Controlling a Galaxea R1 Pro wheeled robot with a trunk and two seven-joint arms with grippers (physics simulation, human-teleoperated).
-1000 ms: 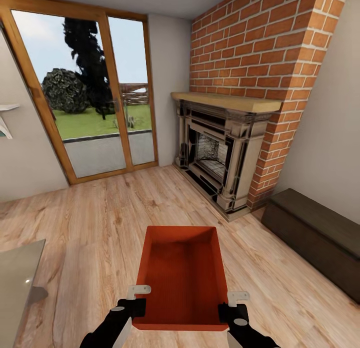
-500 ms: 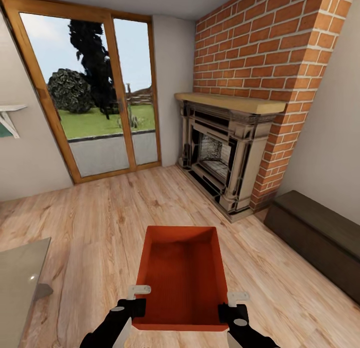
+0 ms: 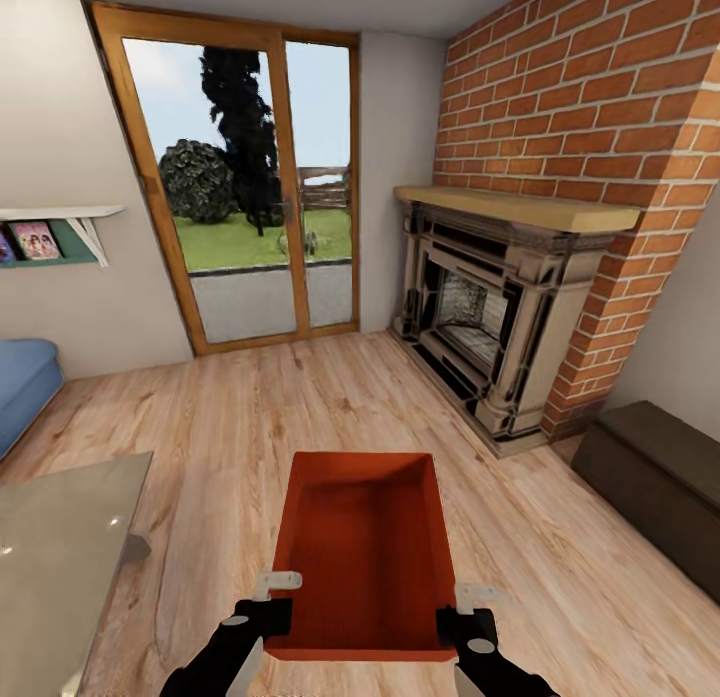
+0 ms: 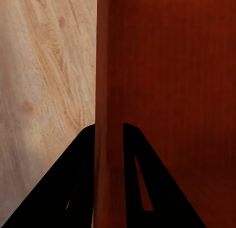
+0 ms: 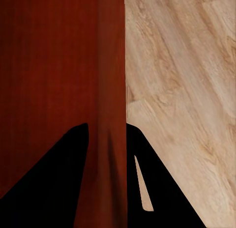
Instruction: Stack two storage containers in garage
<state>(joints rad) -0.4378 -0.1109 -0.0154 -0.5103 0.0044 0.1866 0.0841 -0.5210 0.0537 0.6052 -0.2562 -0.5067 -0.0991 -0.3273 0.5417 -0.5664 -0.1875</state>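
In the living room I hold one orange-red storage container [image 3: 365,547] low in front of me, above the light wood-plank floor [image 3: 220,427]. It is open-topped and empty. My left gripper [image 3: 268,617] is shut on its left wall near the close corner, and my right gripper [image 3: 455,625] is shut on its right wall. The left wrist view has the thin wall [image 4: 109,80] running between the two dark fingers [image 4: 73,179]. The right wrist view has the other wall [image 5: 105,80] pinched the same way. The garage is out of view.
A grey low table [image 3: 50,547] stands at the near left, with a blue sofa [image 3: 20,382] behind it. Glass doors [image 3: 260,187] are straight ahead. A brick fireplace [image 3: 490,317] and a dark brown chest [image 3: 655,477] line the right side.
The whole view has swung left, so doors, fireplace and chest shifted right, and the sofa and wall shelf came into view. The container and both grippers keep the same hold.
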